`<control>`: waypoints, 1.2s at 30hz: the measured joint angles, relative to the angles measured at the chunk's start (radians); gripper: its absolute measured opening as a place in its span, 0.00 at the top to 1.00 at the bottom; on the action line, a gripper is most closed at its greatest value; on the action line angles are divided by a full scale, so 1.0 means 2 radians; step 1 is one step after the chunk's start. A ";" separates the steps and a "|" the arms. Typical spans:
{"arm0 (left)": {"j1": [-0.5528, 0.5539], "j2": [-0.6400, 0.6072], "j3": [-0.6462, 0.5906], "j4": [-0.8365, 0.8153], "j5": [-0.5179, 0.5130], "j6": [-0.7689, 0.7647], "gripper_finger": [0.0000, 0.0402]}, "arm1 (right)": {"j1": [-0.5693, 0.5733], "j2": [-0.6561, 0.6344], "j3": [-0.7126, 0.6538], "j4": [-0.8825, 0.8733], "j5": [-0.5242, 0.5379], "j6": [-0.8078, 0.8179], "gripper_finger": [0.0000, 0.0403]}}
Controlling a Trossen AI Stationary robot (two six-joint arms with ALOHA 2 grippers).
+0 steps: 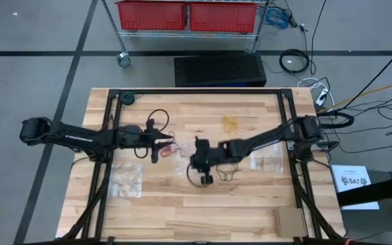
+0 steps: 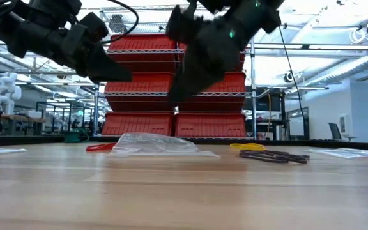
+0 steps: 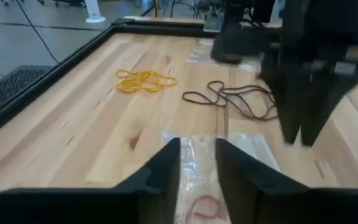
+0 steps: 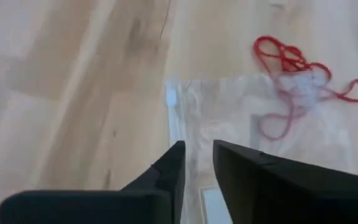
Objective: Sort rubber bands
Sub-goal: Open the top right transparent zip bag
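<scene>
Red rubber bands [image 4: 291, 68] partly under bag [image 4: 241, 118]

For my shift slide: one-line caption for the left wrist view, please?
Left gripper above a clear bag lying partly over a red band; yellow bands and dark bands lie beyond.

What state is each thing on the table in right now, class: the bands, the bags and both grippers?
Red rubber bands: loose tangle, partly under the clear plastic bag.
Clear plastic bag: flat on the table, slightly crumpled.
Yellow rubber bands: small loose pile, unbagged.
Black rubber bands: loose tangle, unbagged.
Left gripper: above the bag, fingers slightly apart, holding nothing visible.
Right gripper: over the bag's edge, fingers slightly apart.
</scene>
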 joint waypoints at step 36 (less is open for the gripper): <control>0.003 -0.041 0.000 0.037 -0.004 0.058 0.92 | 0.013 0.129 0.103 -0.047 0.090 -0.007 1.00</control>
